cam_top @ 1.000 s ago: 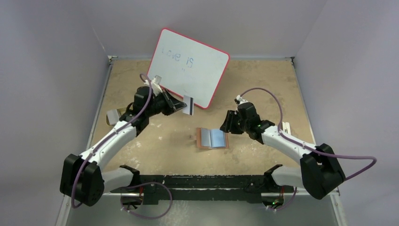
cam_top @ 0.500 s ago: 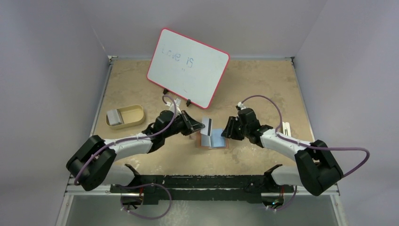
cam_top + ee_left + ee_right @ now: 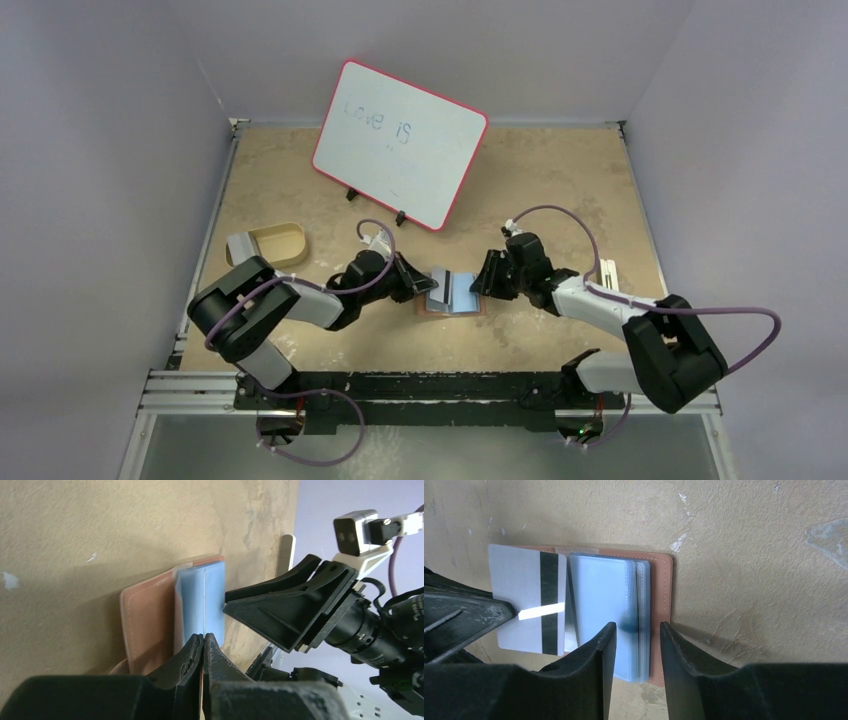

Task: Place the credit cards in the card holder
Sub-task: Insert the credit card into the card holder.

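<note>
The card holder [image 3: 467, 298] lies open on the table, brown outside with pale blue sleeves [image 3: 606, 605] inside. My left gripper [image 3: 427, 284] is shut on a grey credit card with a black stripe [image 3: 526, 600] and holds it over the holder's left half, next to the sleeves. In the left wrist view the shut gripper [image 3: 203, 641] points at the blue sleeves [image 3: 212, 592]. My right gripper [image 3: 636, 640] is open, its fingers straddling the right edge of the sleeve stack. Another grey card [image 3: 238, 246] lies in the tan tray.
A tan oval tray [image 3: 285, 243] sits at the left. A red-rimmed whiteboard [image 3: 400, 143] stands propped at the back. A small white object [image 3: 608, 272] lies at the right near the table edge.
My left arm has swung from beside the whiteboard down to the card holder, carrying the striped card. My right gripper has shifted slightly towards the holder's right side.
</note>
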Available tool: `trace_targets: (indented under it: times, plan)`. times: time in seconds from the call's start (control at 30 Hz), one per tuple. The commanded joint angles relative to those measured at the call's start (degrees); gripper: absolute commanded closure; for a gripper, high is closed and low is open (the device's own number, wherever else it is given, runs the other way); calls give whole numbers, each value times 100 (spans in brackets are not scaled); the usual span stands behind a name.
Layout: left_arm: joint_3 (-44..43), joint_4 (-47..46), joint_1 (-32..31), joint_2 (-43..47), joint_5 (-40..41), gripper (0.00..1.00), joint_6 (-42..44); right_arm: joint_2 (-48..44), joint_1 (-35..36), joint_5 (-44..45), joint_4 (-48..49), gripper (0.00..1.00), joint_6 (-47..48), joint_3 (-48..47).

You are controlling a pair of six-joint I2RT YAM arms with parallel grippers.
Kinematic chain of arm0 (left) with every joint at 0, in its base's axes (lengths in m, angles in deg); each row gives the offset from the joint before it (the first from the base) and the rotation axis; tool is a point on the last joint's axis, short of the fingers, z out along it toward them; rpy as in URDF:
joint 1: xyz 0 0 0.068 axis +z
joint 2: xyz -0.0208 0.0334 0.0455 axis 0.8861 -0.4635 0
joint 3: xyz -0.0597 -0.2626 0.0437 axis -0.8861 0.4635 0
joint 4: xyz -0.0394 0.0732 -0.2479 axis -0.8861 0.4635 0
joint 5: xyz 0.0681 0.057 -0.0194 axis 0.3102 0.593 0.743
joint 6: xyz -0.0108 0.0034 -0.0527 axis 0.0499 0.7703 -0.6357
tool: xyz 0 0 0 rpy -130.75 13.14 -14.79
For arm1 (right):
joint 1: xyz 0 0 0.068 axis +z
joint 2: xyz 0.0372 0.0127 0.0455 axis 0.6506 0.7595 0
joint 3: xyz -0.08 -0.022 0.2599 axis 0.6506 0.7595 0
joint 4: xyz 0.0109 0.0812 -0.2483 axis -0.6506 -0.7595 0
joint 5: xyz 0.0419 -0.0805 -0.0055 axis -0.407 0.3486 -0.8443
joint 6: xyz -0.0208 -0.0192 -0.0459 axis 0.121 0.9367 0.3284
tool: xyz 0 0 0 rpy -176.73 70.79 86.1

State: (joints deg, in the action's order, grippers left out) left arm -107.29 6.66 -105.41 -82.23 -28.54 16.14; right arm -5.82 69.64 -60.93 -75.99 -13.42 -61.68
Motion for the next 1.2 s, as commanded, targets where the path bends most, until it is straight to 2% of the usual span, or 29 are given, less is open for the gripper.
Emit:
trace_targets:
  times: [0.0,0.3,0.63,1.17]
  plan:
    - [117,-622,-84,-149,171,100,-89,111,-31,-154,233,61,-55,87]
    - [229,-322,-197,-60,406,100,-138,173,-32,-190,336,63,-105,171]
    - [350,-125,-425,613,833,100,-376,107,-29,-173,359,63,-147,236]
    - [327,-45,-443,97,855,100,-426,117,-32,-59,493,63,-158,216]
